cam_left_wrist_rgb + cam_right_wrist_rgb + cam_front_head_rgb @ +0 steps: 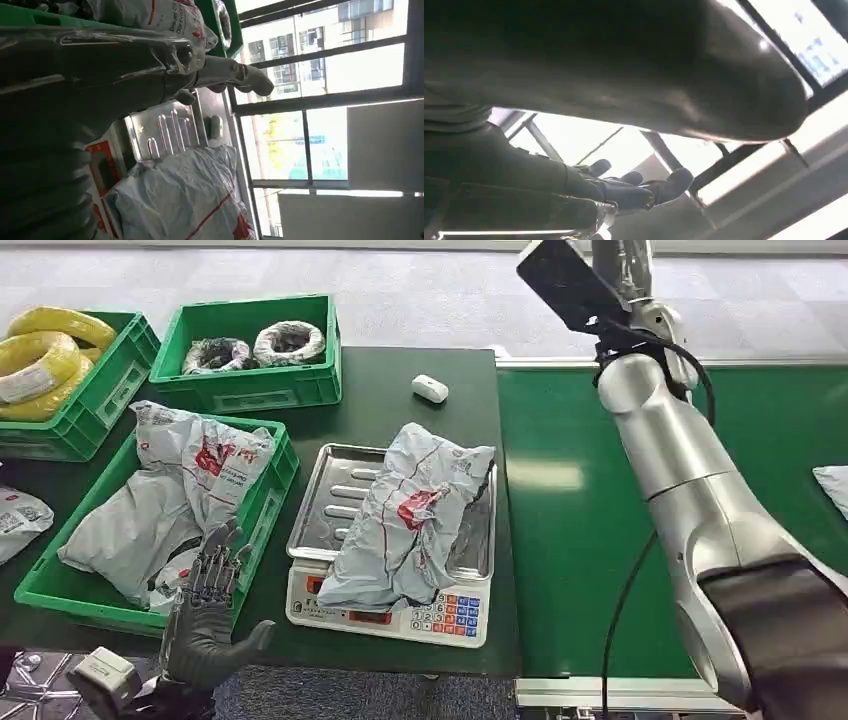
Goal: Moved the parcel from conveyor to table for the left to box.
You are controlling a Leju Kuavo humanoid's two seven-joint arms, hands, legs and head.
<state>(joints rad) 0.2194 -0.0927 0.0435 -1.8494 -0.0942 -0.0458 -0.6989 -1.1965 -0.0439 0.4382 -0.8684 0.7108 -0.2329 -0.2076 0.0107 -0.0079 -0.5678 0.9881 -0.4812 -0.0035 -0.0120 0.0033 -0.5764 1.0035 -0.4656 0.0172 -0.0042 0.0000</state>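
Note:
A grey parcel [410, 515] with red print lies crumpled on the metal tray [330, 480] of a white scale [390, 618] on the dark table. The left wrist view shows the same parcel [185, 200] and the tray [170, 132] close by. My left hand [205, 610] hovers at the table's front edge, left of the scale, fingers spread and holding nothing. It is beside a green crate [262, 512] holding several grey parcels. My right arm [680, 460] rises over the green conveyor [580, 520]. My right hand [639, 187] is lifted high with fingers apart and nothing in it.
Another grey parcel [835, 488] lies at the conveyor's right edge. A small white object [430, 388] sits on the table behind the scale. Two more green crates stand at the back: one [250, 388] with dark and white coils, one [100, 390] with yellow coils.

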